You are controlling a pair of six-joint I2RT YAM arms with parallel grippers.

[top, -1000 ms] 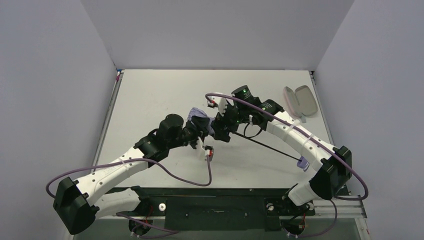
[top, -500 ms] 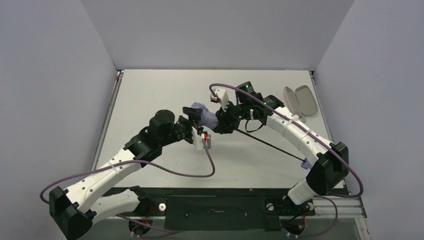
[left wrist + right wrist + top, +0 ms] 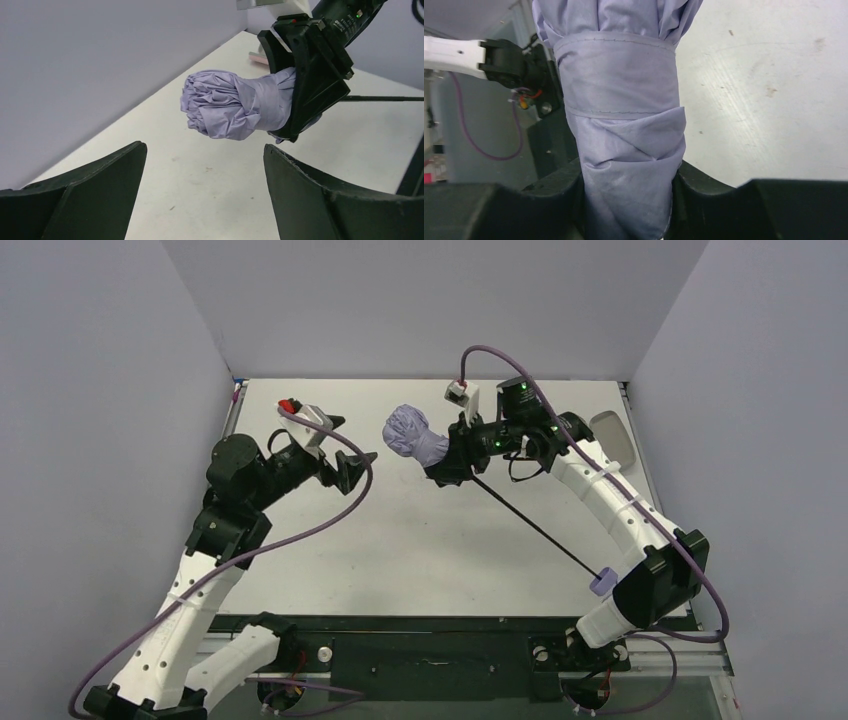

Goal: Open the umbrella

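R gripper (image 3: 447, 462) clamps the furled umbrella (image 3: 412, 435) mid-frame; L gripper (image 3: 350, 456) wide open w/ nothing held at center-left, should come in for the strap (image 3: 616, 75) band.

You get even, diffuse light from overhead in all three views: the worktop (image 3: 400, 540) reads bright and pale, with only soft, faint shadows under the arms and no hard edges. In the top view everything is sharp, though the thin black shaft (image 3: 530, 528) stays just a fine line. In the left wrist view the near jaws are dark, slightly soft silhouettes, while the umbrella (image 3: 235, 102) beyond them is crisp, its folds clearly shaded. In the right wrist view you see the fabric sharp and evenly lit; the worktop beside it shows mild sheen, and the background at left blurs.
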